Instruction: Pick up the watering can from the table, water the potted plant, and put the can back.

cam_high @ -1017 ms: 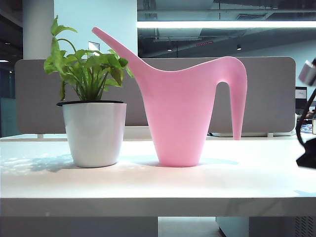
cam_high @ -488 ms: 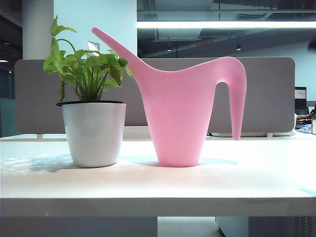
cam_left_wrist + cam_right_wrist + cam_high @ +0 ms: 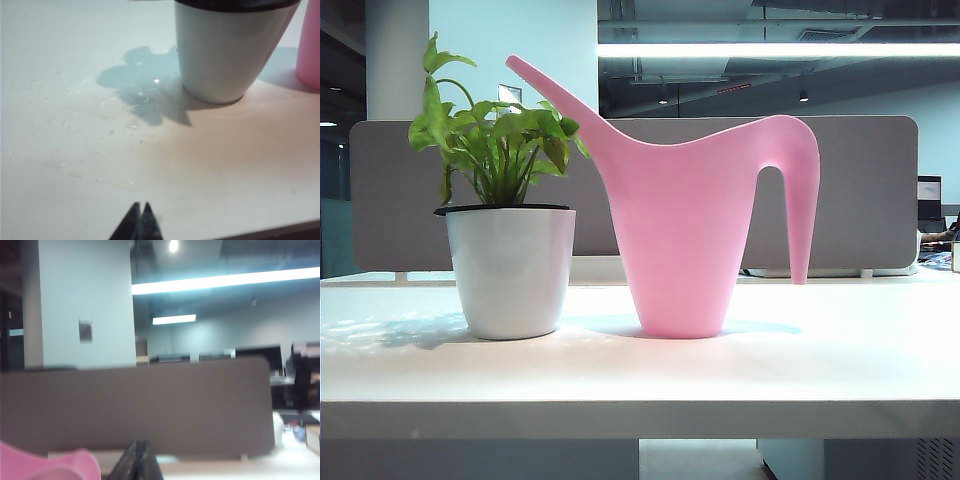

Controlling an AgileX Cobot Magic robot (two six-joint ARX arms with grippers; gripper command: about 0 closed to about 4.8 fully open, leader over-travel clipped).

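The can (image 3: pixel 685 230) is standing upright on the table (image 3: pixel 640 375), just beside the plant (image 3: pixel 505 205) and apart from it, its long spout slanting up over the leaves and its hooked handle facing the right side of the exterior view, where the right arm works. Water beads are glistening on the tabletop next to the pot in the left wrist view, a sign that pouring appears done and the can is back down, so the task looks essentially complete.

Neither arm is showing in the exterior view. The left gripper (image 3: pixel 140 220) is hovering low over the bare table near the pot, fingers pressed together on nothing. The right gripper (image 3: pixel 139 457) is likewise clenched and empty, tilted upward over the grey partition (image 3: pixel 140 405) behind the table, with only a pink edge of the can at the corner of its camera. Both are sitting clear of the objects, likely so nothing gets knocked.
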